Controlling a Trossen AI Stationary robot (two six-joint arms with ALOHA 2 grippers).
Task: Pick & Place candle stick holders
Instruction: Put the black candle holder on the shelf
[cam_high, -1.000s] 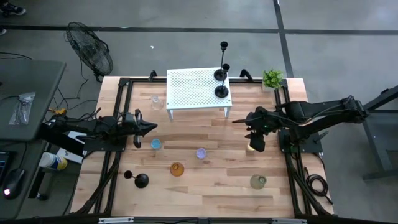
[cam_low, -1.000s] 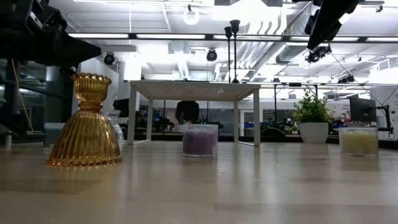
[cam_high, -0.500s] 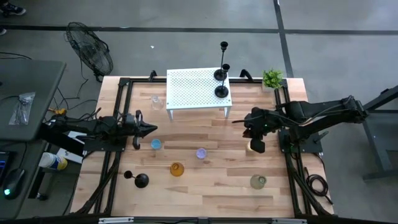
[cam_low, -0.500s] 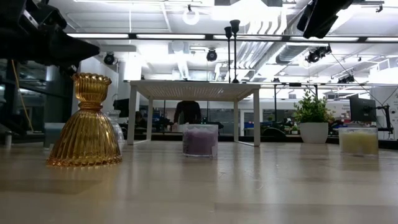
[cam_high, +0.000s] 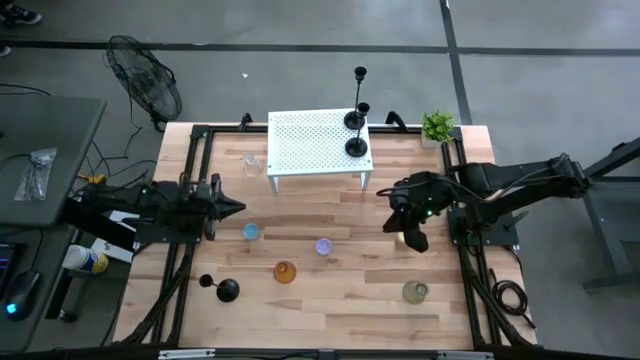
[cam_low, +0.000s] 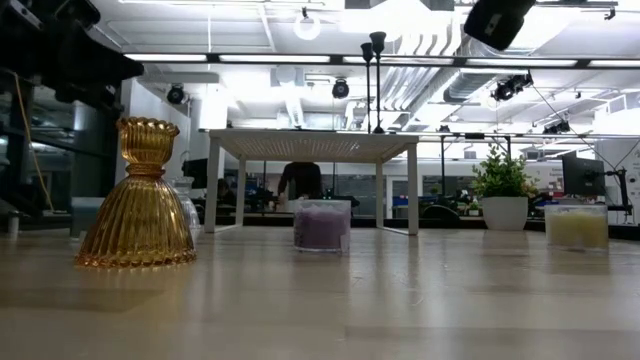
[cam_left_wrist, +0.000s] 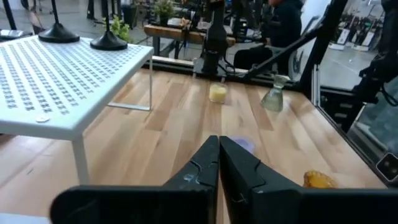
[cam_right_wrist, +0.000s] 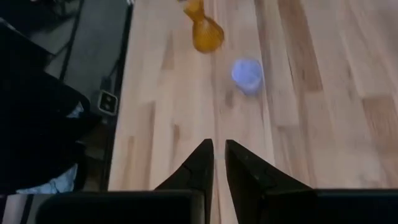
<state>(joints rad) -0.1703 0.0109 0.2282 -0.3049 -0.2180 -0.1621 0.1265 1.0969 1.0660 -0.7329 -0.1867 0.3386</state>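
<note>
High view, right gripper (cam_high: 412, 240): fingers pressed together, empty, over bare planks.
Left gripper (cam_high: 236, 208): clenched, empty, beside blue glass holder (cam_high: 250, 232).
Black candlesticks (cam_high: 356, 120): slim stems, round bases, on perforated white stand (cam_high: 310, 145).
Nearby: ribbed amber holder (cam_low: 140, 195), lilac holder (cam_low: 322, 224).
Surface: pale wooden table (cam_high: 330, 310).

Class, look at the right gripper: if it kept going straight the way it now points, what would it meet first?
The right gripper, shut and empty, points across the table toward the left side. The purple glass holder lies nearest its line, slightly off to one side, with the amber holder beyond. Depth is unclear, so it might pass just beside the purple one.
</note>
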